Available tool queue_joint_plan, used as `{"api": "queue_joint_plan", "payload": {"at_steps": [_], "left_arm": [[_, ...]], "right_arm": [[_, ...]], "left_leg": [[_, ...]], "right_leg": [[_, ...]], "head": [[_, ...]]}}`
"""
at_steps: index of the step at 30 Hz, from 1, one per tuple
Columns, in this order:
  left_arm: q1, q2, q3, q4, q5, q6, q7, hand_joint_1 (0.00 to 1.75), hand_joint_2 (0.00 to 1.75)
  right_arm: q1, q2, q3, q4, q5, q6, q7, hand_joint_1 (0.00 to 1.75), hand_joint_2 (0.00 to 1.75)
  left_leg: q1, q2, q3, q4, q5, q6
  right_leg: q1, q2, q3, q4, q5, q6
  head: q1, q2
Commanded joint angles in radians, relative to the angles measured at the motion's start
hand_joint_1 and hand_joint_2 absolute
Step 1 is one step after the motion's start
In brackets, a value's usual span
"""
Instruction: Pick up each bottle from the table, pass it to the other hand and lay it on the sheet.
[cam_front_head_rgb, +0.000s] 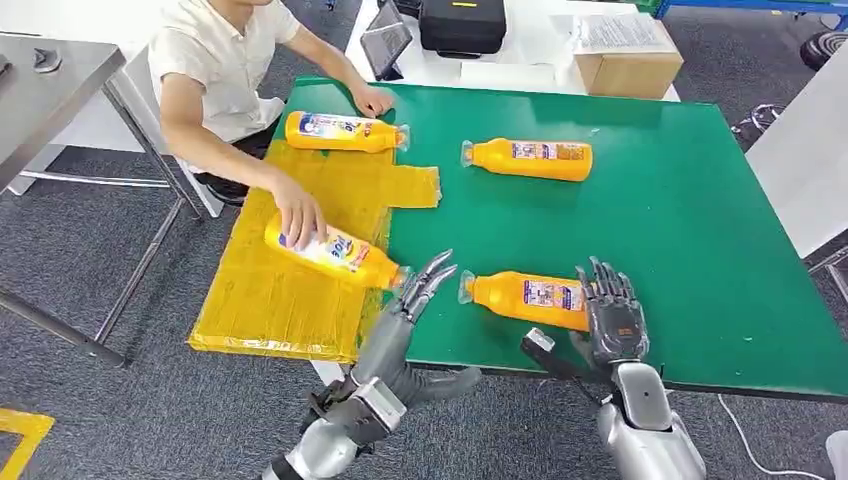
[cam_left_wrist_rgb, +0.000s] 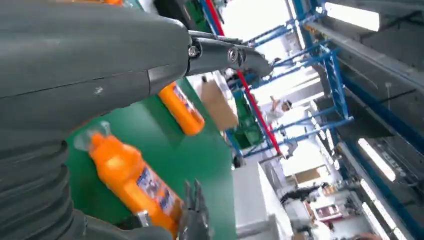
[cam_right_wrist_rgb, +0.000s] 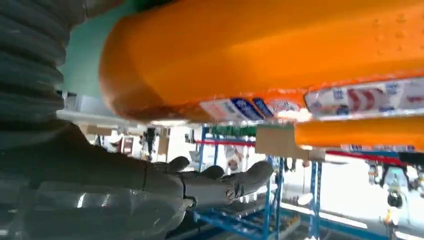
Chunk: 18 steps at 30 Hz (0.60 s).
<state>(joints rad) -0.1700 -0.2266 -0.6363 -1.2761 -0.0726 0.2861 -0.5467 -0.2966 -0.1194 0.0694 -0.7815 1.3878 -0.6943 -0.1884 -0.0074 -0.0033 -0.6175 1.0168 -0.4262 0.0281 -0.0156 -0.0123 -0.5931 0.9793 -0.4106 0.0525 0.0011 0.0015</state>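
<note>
Head view: right hand (cam_front_head_rgb: 612, 312), fingers spread, rests at base of near bottle (cam_front_head_rgb: 528, 298) lying on green worktop (cam_front_head_rgb: 700, 250); left hand (cam_front_head_rgb: 425, 285) spread, empty, at its 9 o'clock. Right wrist view: thumb (cam_right_wrist_rgb: 220, 182) apart from bottle. Person's hand (cam_front_head_rgb: 298, 212) grips bottle on yellow sheet (cam_front_head_rgb: 290, 290).

Base of the nearest bottle (cam_front_head_rgb: 528, 297) behind the right hand (cam_front_head_rgb: 612, 318), contact perhaps unclear.
</note>
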Motion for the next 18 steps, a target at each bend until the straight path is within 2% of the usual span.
{"api": "queue_joint_plan", "payload": {"at_steps": [1, 6, 7, 16, 17, 18], "left_arm": [[-0.049, 0.023, -0.048, 0.064, 0.026, -0.004, 0.019, 0.0, 1.75], [-0.055, 0.027, -0.049, 0.071, 0.046, -0.012, 0.023, 0.0, 1.75], [-0.059, 0.03, -0.052, 0.07, 0.047, -0.014, 0.02, 0.0, 1.75], [-0.061, 0.031, -0.053, 0.068, 0.047, -0.015, 0.02, 0.0, 1.75], [-0.061, 0.031, -0.053, 0.067, 0.047, -0.015, 0.02, 0.0, 1.75], [-0.065, 0.032, -0.054, 0.067, 0.049, -0.017, 0.02, 0.0, 1.75]], "right_arm": [[-0.118, -0.023, 0.061, 0.277, -0.039, 0.041, 0.004, 0.0, 1.75], [-0.15, -0.041, 0.068, 0.343, -0.09, 0.131, 0.009, 0.0, 1.75], [-0.159, -0.045, 0.064, 0.36, -0.11, 0.155, -0.007, 0.12, 1.75], [-0.162, -0.048, 0.065, 0.363, -0.114, 0.155, -0.012, 0.12, 1.75], [-0.162, -0.046, 0.063, 0.365, -0.119, 0.157, -0.012, 1.33, 1.75], [-0.163, -0.045, 0.057, 0.376, -0.142, 0.188, -0.025, 1.69, 1.75]], "left_leg": [[0.001, 0.0, 0.002, -0.001, 0.0, -0.001], [0.001, -0.001, 0.005, -0.001, 0.0, -0.001], [0.001, 0.0, 0.007, -0.001, 0.0, -0.002], [0.001, -0.002, 0.01, -0.002, 0.002, -0.001], [0.001, -0.001, 0.01, -0.001, 0.001, 0.0], [0.001, -0.002, 0.01, -0.002, 0.001, -0.001]], "right_leg": [[0.001, 0.0, 0.003, -0.001, 0.0, -0.001], [0.001, 0.0, 0.004, -0.001, 0.0, -0.001], [0.001, 0.0, 0.006, -0.002, 0.0, -0.002], [0.001, -0.001, 0.009, -0.003, 0.001, -0.001], [0.001, -0.001, 0.009, -0.003, 0.001, 0.0], [0.001, -0.001, 0.01, -0.003, 0.001, -0.001]], "head": [[0.0, 0.0], [0.0, 0.0], [0.0, 0.0], [0.0, 0.0], [0.0, 0.0], [0.0, 0.0]]}}
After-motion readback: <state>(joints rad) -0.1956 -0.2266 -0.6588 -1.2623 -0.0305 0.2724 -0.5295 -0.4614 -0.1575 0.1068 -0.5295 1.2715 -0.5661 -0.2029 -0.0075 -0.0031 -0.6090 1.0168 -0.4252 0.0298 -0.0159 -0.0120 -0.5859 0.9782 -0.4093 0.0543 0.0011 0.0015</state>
